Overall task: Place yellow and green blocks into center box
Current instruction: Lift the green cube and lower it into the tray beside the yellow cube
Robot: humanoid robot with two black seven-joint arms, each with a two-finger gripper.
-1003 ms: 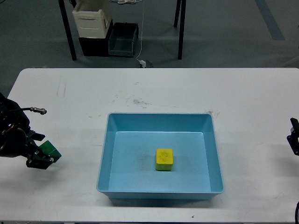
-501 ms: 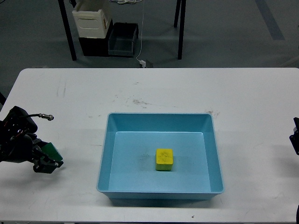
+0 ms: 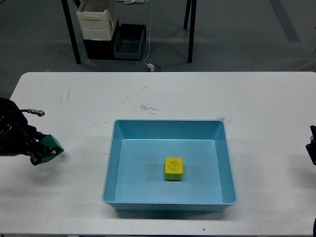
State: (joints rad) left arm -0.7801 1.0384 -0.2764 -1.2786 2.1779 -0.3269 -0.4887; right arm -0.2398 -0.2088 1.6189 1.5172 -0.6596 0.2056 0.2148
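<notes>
A yellow block (image 3: 174,169) lies on the floor of the light blue box (image 3: 111,153) at the table's middle. A green block (image 3: 51,144) is at the far left, held between the fingers of my left gripper (image 3: 44,151), which is shut on it just above the table, well left of the box. Only a dark sliver of my right arm (image 3: 312,145) shows at the right edge; its gripper is out of view.
The white table (image 3: 168,98) carries only the box. Beyond its far edge, on the floor, stand black table legs (image 3: 72,34), a white bin (image 3: 97,20) and a dark bin (image 3: 130,42).
My left gripper with the green block moved right and down, then rose and pulled back a little to the left. The yellow block and box stayed put.
</notes>
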